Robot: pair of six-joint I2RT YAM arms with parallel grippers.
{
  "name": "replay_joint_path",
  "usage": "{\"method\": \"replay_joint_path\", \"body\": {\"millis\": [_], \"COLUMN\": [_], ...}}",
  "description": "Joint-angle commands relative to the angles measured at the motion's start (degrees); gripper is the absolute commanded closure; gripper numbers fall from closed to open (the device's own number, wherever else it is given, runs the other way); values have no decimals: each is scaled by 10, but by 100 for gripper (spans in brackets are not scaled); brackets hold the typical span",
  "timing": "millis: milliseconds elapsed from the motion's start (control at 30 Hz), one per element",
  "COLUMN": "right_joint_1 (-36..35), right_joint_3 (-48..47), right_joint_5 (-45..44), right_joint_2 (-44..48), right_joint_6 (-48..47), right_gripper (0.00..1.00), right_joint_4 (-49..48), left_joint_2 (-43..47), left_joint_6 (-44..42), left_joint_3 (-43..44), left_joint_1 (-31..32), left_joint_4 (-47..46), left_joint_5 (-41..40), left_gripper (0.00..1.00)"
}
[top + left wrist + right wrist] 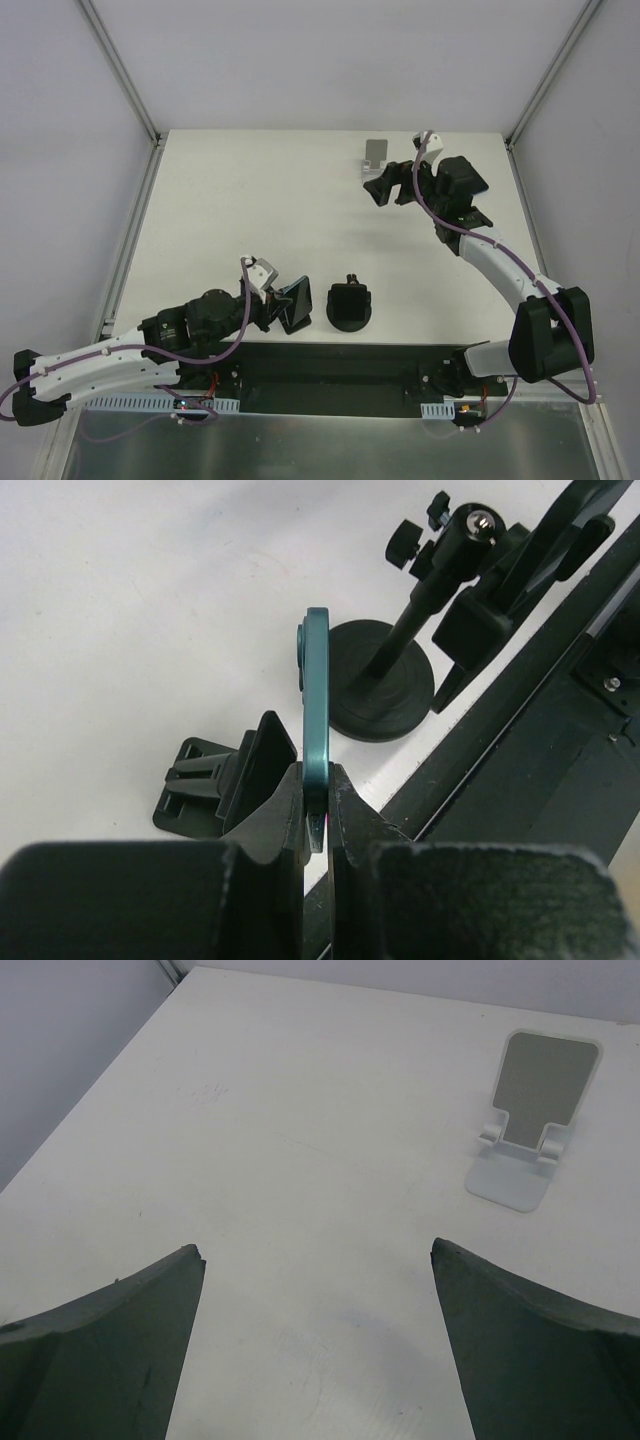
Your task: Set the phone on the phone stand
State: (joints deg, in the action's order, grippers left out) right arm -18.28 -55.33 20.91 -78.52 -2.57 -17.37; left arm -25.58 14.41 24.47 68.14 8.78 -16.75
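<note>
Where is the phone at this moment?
The phone stands on edge, clamped in the left gripper. In the top view it is near the front edge of the table, just left of the black round-based stand.

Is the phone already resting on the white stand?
No, the white stand is bare; the left gripper clamps the phone.

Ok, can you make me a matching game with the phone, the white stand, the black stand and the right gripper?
Things:
1. phone
2. white stand
3. black stand
4. right gripper

States:
A. open, holding nothing
B. round base, close to the left gripper
C. clamped on edge in the left gripper
D. far side of the table, grey back panel

Pairs: 1-C, 2-D, 3-B, 4-A
</note>
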Motion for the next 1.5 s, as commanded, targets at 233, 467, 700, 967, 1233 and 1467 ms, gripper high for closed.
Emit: {"method": "replay_joint_path", "body": {"millis": [233, 467, 700, 967, 1233, 1467], "right_joint_1": [-11, -15, -17, -17, -17, -18], "right_joint_3": [-23, -27, -29, -30, -31, -33], "right_joint_5": [11, 10, 8, 8, 7, 8], "right_joint_2": [-8, -12, -15, -20, -21, -23], "right_joint_6": [-4, -5, -9, -10, -10, -10], "right_gripper": [1, 2, 2, 2, 2, 2], "right_joint_4": [-23, -21, -18, -18, -15, -15], "left_joint_2": [41, 49, 54, 65, 59, 82], "left_joint_6": [-6, -16, -32, -21, -11, -12], "left_joint_3": [-11, -32, -54, -57, -40, -24], "left_joint_1": [-7, -13, -14, -16, -18, -18], "left_joint_4": [20, -27, -61, -19, -10, 12], "left_joint_5": [1, -6, -1, -23, -35, -42], "left_gripper": [100, 100, 100, 100, 100, 100]}}
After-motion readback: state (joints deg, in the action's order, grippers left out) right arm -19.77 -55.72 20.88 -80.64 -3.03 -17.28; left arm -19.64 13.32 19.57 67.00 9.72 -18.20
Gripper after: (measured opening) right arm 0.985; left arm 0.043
